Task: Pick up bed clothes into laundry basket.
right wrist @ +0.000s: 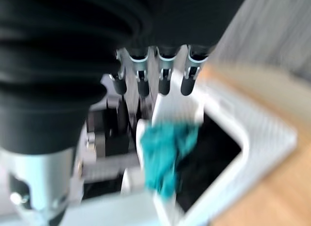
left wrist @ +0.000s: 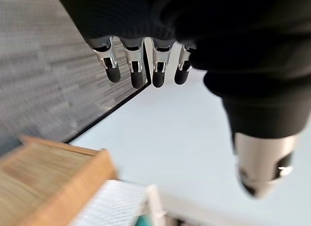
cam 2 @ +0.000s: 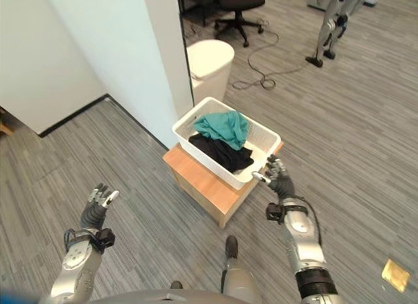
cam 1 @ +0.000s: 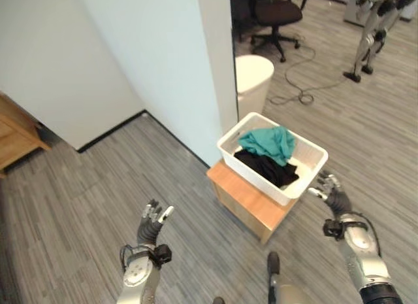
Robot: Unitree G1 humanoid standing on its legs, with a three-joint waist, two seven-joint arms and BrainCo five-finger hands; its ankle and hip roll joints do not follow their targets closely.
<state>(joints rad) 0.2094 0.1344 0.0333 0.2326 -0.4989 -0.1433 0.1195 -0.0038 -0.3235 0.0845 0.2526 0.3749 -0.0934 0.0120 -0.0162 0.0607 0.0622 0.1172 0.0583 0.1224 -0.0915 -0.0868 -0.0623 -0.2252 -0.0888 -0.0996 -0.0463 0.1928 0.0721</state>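
The teal garment (cam 1: 269, 142) lies bunched on top of a black garment (cam 1: 266, 168), both inside the white laundry basket (cam 1: 307, 184); the teal piece sits toward the end of the basket nearer the wall, the black one spreads under it toward the robot's end; neither has a clear long axis, crumpled as they are. The basket itself is oblong and sits skewed on a low wooden stand (cam 1: 245, 199), its long axis running on a diagonal from the far left to the near right, one corner turned toward the white partition wall (cam 1: 163, 68); the stand's bare top shows along the basket's near-left side.

The right hand (cam 1: 332, 191) hovers just beside the basket's near right corner, at about rim height, fingers straight and a little spread, holding nothing; whether a fingertip touches the rim I cannot tell; from its wrist view the fingers (right wrist: 165, 82) point over the basket toward the teal cloth. The left hand (cam 1: 152, 223) is well apart from the basket, out over the grey striped floor (cam 1: 78, 199) to the near left of the stand, fingers up and relaxed, empty too.

Beyond the basket a cream round bin (cam 1: 253, 82) stands against the end of the partition; farther off are a black office chair (cam 1: 274, 16) and a cable (cam 1: 307, 75) trailing on the floor; a wooden piece of furniture (cam 1: 16, 134) shows at the far left.
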